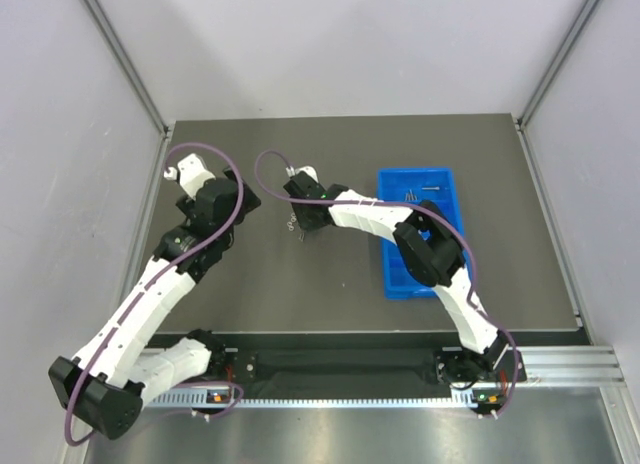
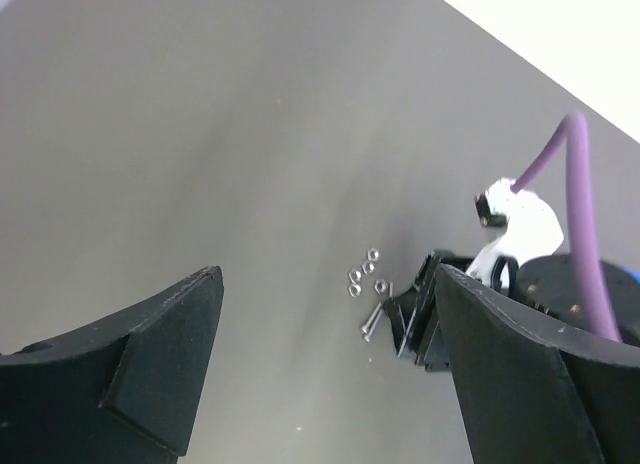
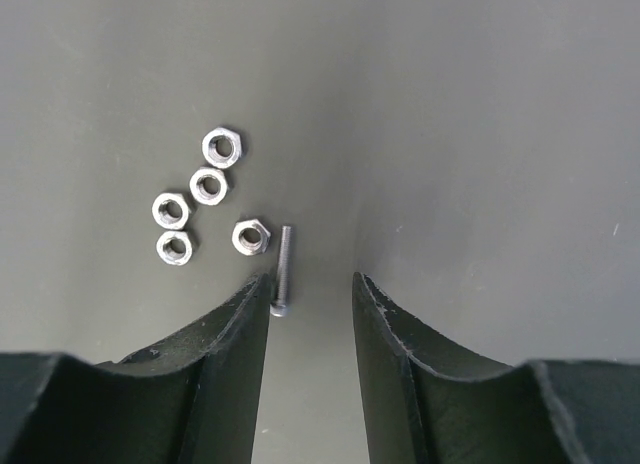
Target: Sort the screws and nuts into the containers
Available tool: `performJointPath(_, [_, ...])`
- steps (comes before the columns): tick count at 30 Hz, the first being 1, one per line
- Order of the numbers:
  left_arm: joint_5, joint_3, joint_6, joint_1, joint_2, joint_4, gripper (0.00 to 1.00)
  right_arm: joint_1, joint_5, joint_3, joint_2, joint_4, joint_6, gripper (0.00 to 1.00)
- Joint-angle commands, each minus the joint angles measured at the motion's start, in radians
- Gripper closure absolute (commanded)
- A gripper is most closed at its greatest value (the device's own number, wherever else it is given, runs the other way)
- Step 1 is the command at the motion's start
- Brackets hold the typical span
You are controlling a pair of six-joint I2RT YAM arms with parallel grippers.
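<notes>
Judging from the blue tray point(image 1: 388, 269), partway at most: a few thin dark pins, probably screws point(image 1: 414, 193), already in its far compartment. Other compartments partly hidden under the right arm point(image 1: 380, 216); contents impossible to tell. Set lengthwise near the right edge of the surface point(image 1: 300, 279), well apart from the loose hardware.

Left to sort, lying left of the middle of the surface: five nuts point(image 3: 208, 185) in a loose cluster and one loose screw point(image 3: 283, 269) just beside the nearest nut. None of it in any compartment.

Right claw point(image 3: 312, 289) low over that spot, half spread, bracketing the loose screw. Head of the pin right by one finger; no pinch visible yet. Left claw point(image 2: 328, 274) spread wide, holding nothing, hovering toward the left edge and facing the same cluster.

By estimate: one pick in hand, then five nuts to carry across to the tray, one by one.

Dark grey underfoot, matte, flat, faintly speckled. Around it, pale grey panel walls point(image 1: 330, 44) on three sides, thin metal posts point(image 1: 125, 59) rising from the far corners, and a slotted aluminium rail point(image 1: 560, 364) along the near edge, bearing both arm bases.
</notes>
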Motion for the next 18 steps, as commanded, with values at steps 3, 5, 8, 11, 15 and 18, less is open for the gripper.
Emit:
performJointPath(3, [-0.03, 0.074, 0.027, 0.043, 0.024, -0.02, 0.08, 0.024, 0.024, 0.055, 0.022, 0.003, -0.018, 0.62])
performJointPath(5, [-0.023, 0.101, 0.028, 0.072, 0.039, -0.02, 0.08, 0.027, 0.045, 0.058, 0.03, -0.005, -0.024, 0.64])
performJointPath(8, [0.001, 0.137, 0.022, 0.129, 0.067, -0.008, 0.08, 0.026, 0.068, 0.061, 0.052, -0.028, -0.03, 0.71])
performJointPath(11, [0.071, 0.158, -0.008, 0.215, 0.104, 0.006, 0.07, 0.026, 0.074, 0.041, 0.053, -0.033, -0.036, 0.83])
performJointPath(15, [0.205, 0.164, -0.06, 0.362, 0.179, 0.038, 0.06, 0.024, 0.048, -0.005, 0.033, -0.027, -0.028, 0.96])
performJointPath(18, [0.25, 0.198, -0.071, 0.379, 0.257, 0.037, 0.06, 0.026, 0.047, -0.048, 0.001, -0.022, -0.016, 1.0])
